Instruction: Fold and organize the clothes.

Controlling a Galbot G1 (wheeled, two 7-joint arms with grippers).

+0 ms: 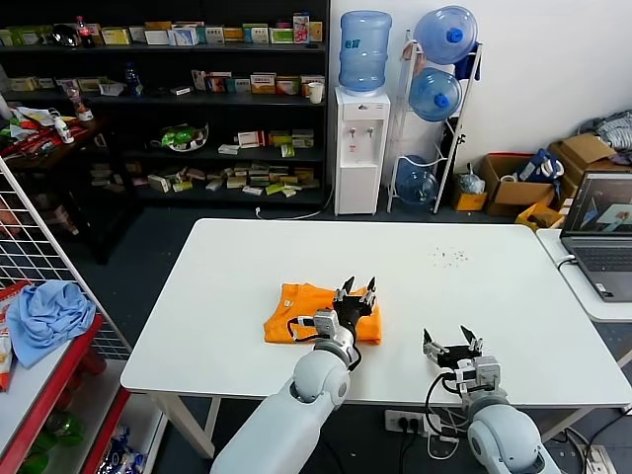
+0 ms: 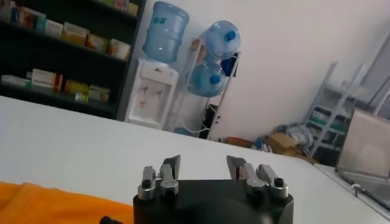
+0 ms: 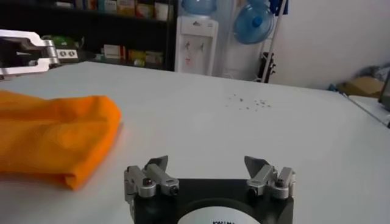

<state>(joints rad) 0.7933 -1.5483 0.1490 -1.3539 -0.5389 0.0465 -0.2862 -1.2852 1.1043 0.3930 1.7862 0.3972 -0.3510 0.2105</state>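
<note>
The orange T-shirt (image 1: 301,313) lies folded into a small bundle on the white table (image 1: 425,267), near its front edge. My left gripper (image 1: 356,287) hovers over the bundle's right end, open and empty. In the left wrist view the left gripper (image 2: 203,161) shows its jaws apart over bare table, with the orange T-shirt (image 2: 55,206) beside it. My right gripper (image 1: 452,339) is open and empty, low over the table to the right of the shirt. The right wrist view shows the right gripper (image 3: 207,162) and the orange T-shirt (image 3: 52,134) apart from it.
A light blue cloth bundle (image 1: 47,312) lies on the red rack at the left. A laptop (image 1: 602,235) sits on a side table at the right. Small dark specks (image 1: 452,258) dot the table's far right. Shelves and a water dispenser (image 1: 360,148) stand behind.
</note>
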